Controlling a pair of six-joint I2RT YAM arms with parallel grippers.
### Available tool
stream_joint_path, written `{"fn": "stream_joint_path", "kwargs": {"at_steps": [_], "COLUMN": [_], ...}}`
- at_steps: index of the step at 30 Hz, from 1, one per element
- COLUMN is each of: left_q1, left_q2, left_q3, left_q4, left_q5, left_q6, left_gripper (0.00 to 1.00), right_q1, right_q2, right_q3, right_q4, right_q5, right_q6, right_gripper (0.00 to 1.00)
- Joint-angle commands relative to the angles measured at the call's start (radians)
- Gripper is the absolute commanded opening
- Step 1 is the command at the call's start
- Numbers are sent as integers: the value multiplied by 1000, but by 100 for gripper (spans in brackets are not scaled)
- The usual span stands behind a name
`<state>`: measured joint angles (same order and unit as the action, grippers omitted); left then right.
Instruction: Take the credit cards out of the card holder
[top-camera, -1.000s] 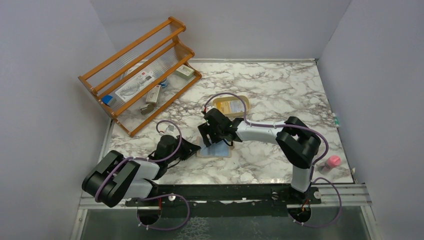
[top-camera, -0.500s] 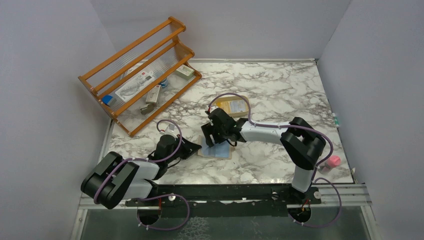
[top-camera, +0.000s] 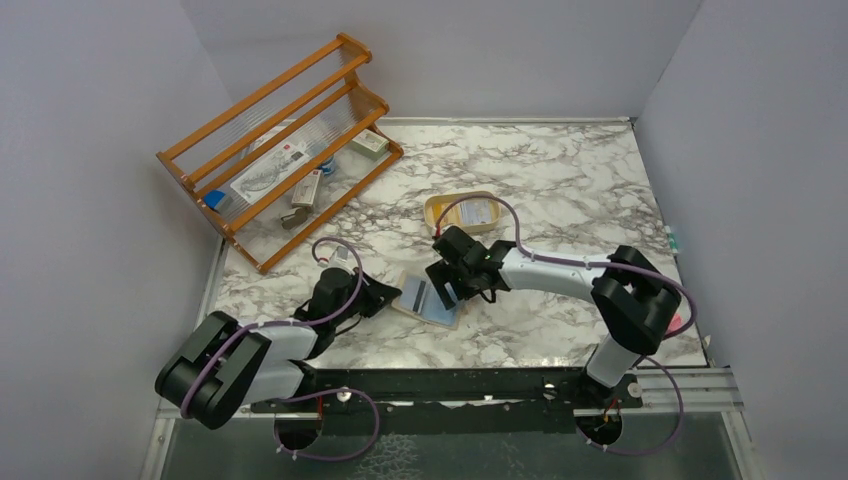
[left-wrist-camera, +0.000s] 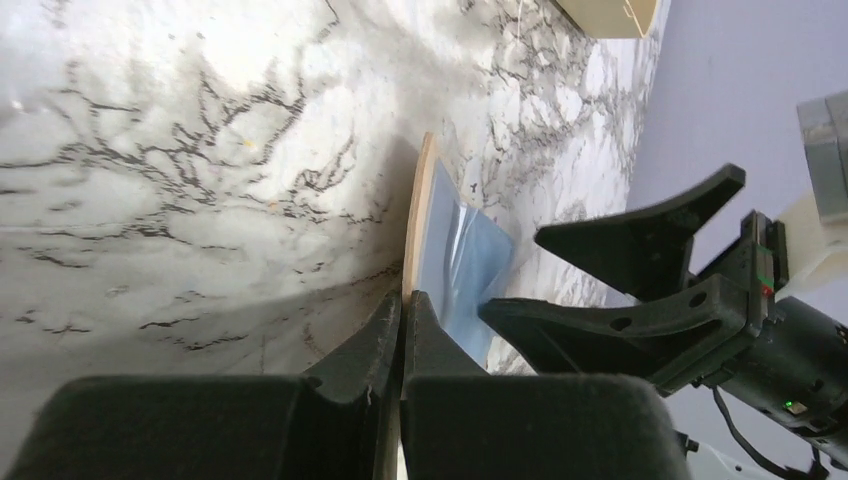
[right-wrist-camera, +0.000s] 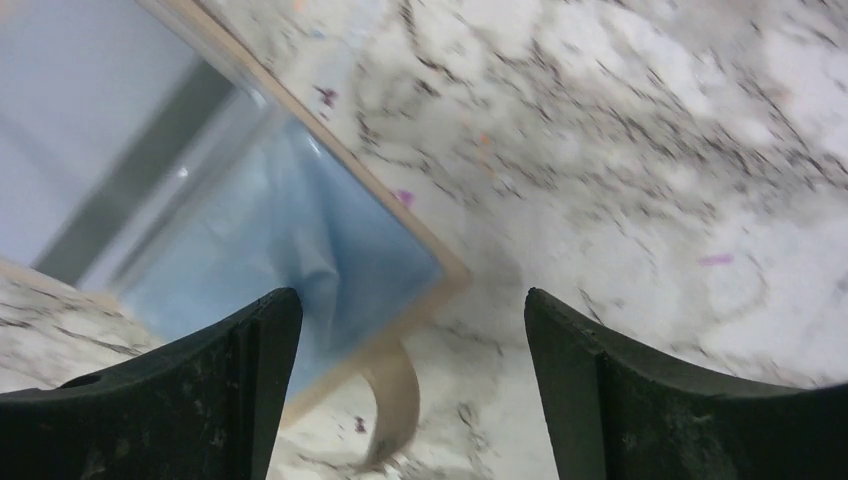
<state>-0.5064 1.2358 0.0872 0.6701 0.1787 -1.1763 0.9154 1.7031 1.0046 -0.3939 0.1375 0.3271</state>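
My left gripper (left-wrist-camera: 402, 300) is clamped shut on one edge of the card holder (top-camera: 425, 308), which lies open on the marble table (top-camera: 560, 180). My right gripper (right-wrist-camera: 410, 310) hangs wide open over the holder's blue lining, grasping nothing.

- White desk (top-camera: 560, 180), marbled with grey-black veins.
- Tan card holder (top-camera: 435, 312), light blue inside.
- Whitish credit card (top-camera: 417, 293) with a dark stripe.
- Orange-brown wooden rack (top-camera: 262, 97).
- Cream tray (top-camera: 430, 212), yellow-orange inside.
- Black left end effector (left-wrist-camera: 402, 320) and black right end effector (right-wrist-camera: 410, 300).
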Motion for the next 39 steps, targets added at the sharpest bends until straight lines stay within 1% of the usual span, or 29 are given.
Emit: {"fn": "stream_joint_path", "kwargs": {"at_steps": [1, 4, 6, 8, 10, 13, 17, 20, 23, 26, 30, 34, 39], "left_q1": [3, 0, -6, -14, -24, -38, -51, -53, -56, -58, -58, -58, -58], "left_q2": [-24, -32, -35, -35, -29, -12, 29, 58, 69, 67, 54, 51, 62], "left_q3": [-22, -30, -28, -21, -13, 0, 13, 22, 32, 29, 21, 14, 13], "left_q4": [-39, -55, -66, -79, -99, -118, -122, -121, -121, -121, -121, -122, -123], "left_q5": [-101, -128, -144, -166, -183, -222, -255, -271, -276, -289, -301, -305, -309], "left_q6": [5, -16, -27, -37, -51, -73, -117, -145, -151, -157, -163, -162, -169], "left_gripper": [0, 0, 0, 0, 0, 0, 0, 0, 0, 0, 0, 0, 0], "right_q1": [-7, -16, -28, -40, -44, -44, -44, -44, -44, -46, -53, -68, -80], "right_q2": [-75, -130, -173, -215, -249, -245, -169, -107, -55, -7, 13, -2, -24], "right_q3": [12, 64, 97, 114, 114, 91, 22, -52, -94, -107, -130, -166, -204], "right_q4": [-236, -267, -247, -190, -90, 52, 299, 508, 614, 660, 659, 613, 596], "right_q5": [165, 218, 179, 88, -37, -245, -526, -617, -620, -632, -585, -468, -381], "right_q6": [-20, -9, 4, 18, 37, 93, 258, 406, 464, 480, 477, 495, 514], "right_gripper": [88, 89, 89, 89, 89, 89, 87, 85, 85, 84, 84, 84, 84]}}
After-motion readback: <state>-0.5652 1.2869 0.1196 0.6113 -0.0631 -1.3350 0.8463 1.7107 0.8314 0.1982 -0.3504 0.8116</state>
